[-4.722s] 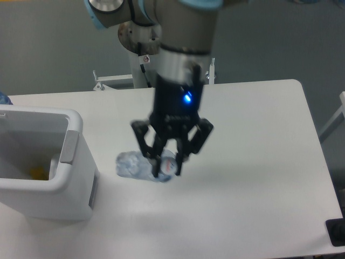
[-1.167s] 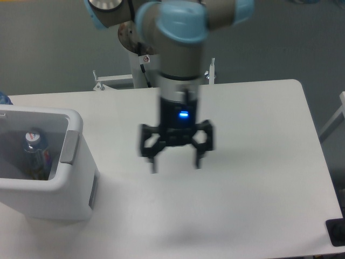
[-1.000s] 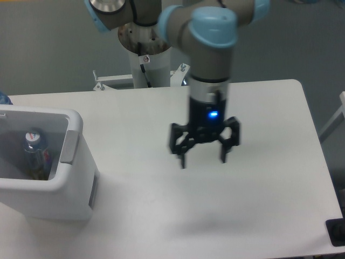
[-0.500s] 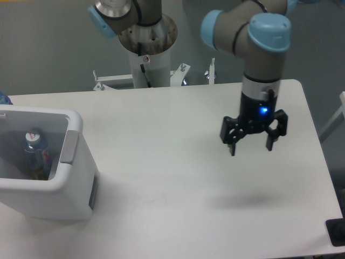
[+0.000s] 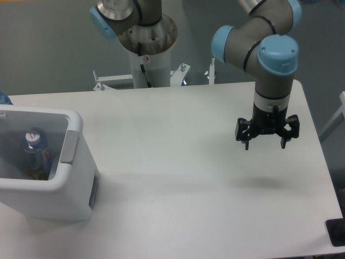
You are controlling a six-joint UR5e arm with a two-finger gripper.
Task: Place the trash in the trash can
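One bottle [image 5: 33, 154] shows in the bin [image 5: 73, 145], standing upright at nine o'clock on the table [image 5: 172, 189]. No trash on the tabletop, so the job looks done; next, I'd judge, just park the arm. Farther back, at three o'clock, the gripper [image 5: 267, 141] hangs spread and empty, well apart from the bin.

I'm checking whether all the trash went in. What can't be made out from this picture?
- Trash can: its left part is cut off by the picture's edge, and its near wall hides the floor.
- Bottle: the cap and much of the body show; anything beneath is too murky to name.
- Gripper: open, nothing between its fingers.
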